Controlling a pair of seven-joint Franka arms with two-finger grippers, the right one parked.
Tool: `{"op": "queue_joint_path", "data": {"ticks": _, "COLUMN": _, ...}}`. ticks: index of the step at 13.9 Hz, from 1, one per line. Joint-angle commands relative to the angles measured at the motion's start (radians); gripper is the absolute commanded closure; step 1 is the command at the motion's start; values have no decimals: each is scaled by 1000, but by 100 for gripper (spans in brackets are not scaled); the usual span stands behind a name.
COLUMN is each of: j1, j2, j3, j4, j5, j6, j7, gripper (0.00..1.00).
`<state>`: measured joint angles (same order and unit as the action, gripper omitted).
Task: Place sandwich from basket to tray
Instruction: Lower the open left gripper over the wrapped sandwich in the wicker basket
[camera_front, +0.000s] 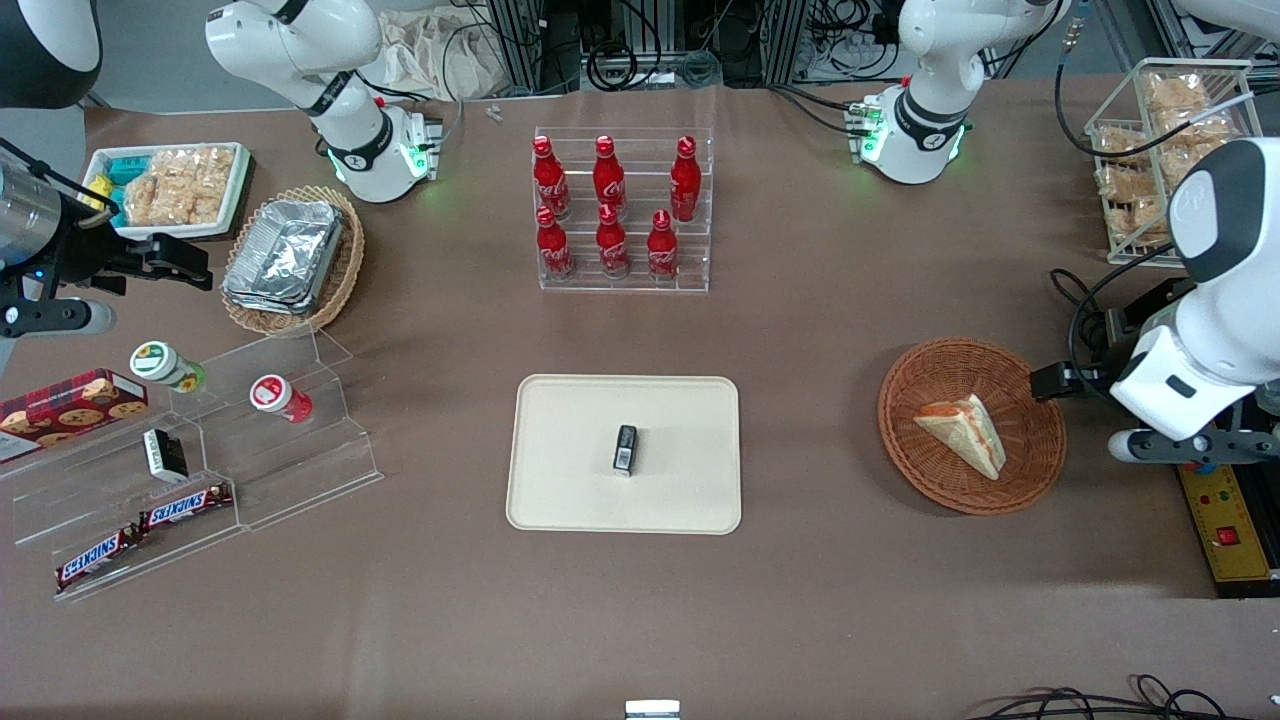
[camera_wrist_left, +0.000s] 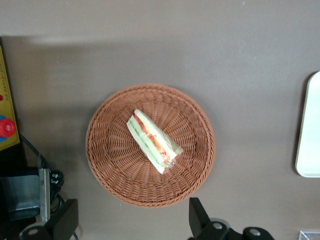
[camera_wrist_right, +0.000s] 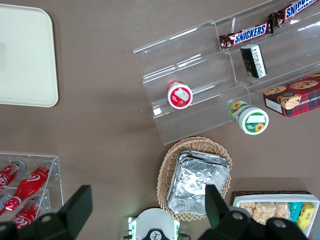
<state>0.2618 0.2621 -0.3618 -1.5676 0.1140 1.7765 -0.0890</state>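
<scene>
The gripper (camera_wrist_left: 130, 222) hangs above the basket (camera_wrist_left: 105, 170), fingers (camera_wrist_left: 200, 216) spread wide and apparently holding nothing. Between and just past them the sandwich (camera_wrist_left: 152, 141) lies mid-basket, clear of the rim. Bare brown surface (camera_wrist_left: 250, 90) separates basket from tray (camera_wrist_left: 309, 135).

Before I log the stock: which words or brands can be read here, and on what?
"SNICKERS": two bars on the clear stand.
Script logo on the red bottles: too small to read.
Cookie box, small dark pack on the tray: unreadable.
Sandwich, basket: none.
Gripper above the basket, jaws open.
</scene>
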Motion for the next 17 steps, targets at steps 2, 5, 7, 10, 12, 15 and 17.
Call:
{"op": "queue_joint_path", "data": {"ticks": 2, "j1": 8, "j2": -12, "j3": -8, "j4": -185, "j5": -17, "j6": 174, "j7": -138, "gripper": 1}}
{"op": "queue_joint_path", "data": {"ticks": 5, "j1": 7, "j2": -15, "j3": -9, "j4": -319, "j5": -13, "j6": 360, "j7": -266, "gripper": 1}}
{"op": "queue_joint_path", "data": {"ticks": 7, "j1": 7, "j2": 12, "j3": -9, "j4": -366, "j5": -8, "j6": 472, "j7": -369, "gripper": 1}}
{"op": "queue_joint_path", "data": {"ticks": 10, "j1": 8, "j2": 45, "j3": -8, "j4": -405, "j5": -7, "j6": 529, "j7": -412, "gripper": 1}}
{"op": "queue_joint_path", "data": {"ticks": 12, "j1": 10, "j2": 74, "j3": -6, "j4": -408, "j5": -1, "j6": 534, "j7": -474, "gripper": 2}}
{"op": "queue_joint_path", "data": {"ticks": 15, "j1": 8, "j2": 77, "j3": 4, "j4": -430, "j5": 9, "j6": 546, "j7": -558, "gripper": 2}}
{"op": "queue_joint_path", "data": {"ticks": 17, "j1": 10, "j2": 86, "j3": 17, "j4": -431, "j5": 9, "j6": 570, "j7": -610, "gripper": 2}}
